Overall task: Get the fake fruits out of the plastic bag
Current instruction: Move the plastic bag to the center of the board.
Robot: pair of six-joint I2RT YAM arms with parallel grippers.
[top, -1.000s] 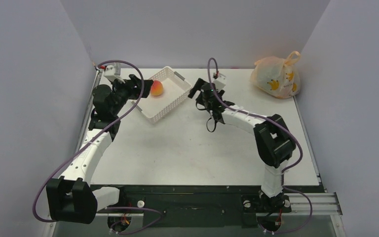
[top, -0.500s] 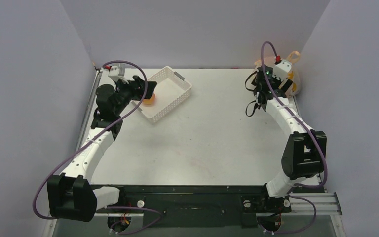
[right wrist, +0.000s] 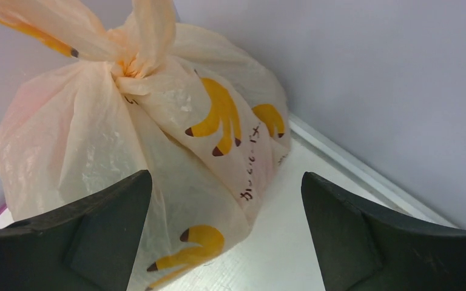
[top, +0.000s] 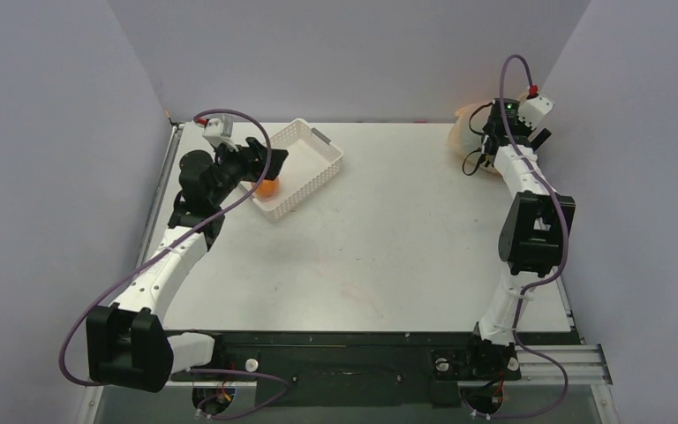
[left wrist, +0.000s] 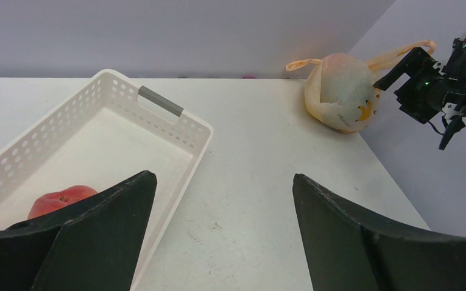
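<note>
R gripper: jaws wide apart, nothing held, aimed at thin crinkly pale-orange plastic bag w/ banana prints. Bag is just ahead, upright, tied handles on top, in far-right corner of table. Fake fruits inside can't be seen. L gripper: also wide, empty, by white latticed basket, well apart from bag. R arm is nearer.

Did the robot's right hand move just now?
Yes. The right hand swung from beside the white basket to the plastic bag at the far right corner.

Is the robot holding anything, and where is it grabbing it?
Nothing is held. The right fingers are open facing the plastic bag; the left fingers are open by the basket.
</note>
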